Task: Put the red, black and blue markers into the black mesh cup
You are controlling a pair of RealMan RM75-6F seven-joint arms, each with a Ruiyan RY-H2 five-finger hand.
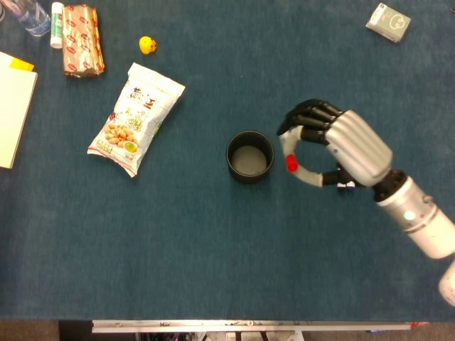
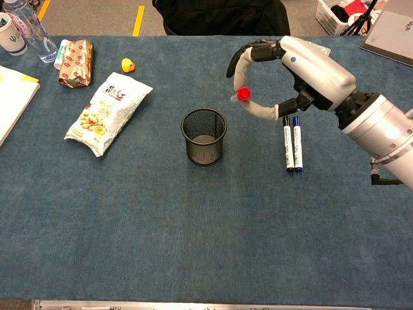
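Note:
The black mesh cup stands upright mid-table. My right hand hovers above the table just right of the cup and holds the red marker, whose red cap points toward me. The black marker and the blue marker lie side by side on the cloth below the hand. In the head view the hand hides all but their tips. My left hand shows in neither view.
A snack bag lies left of the cup. A yellow duck, a wrapped bar and a bottle sit at the far left. A small white box is at the far right back, a notepad at the left edge.

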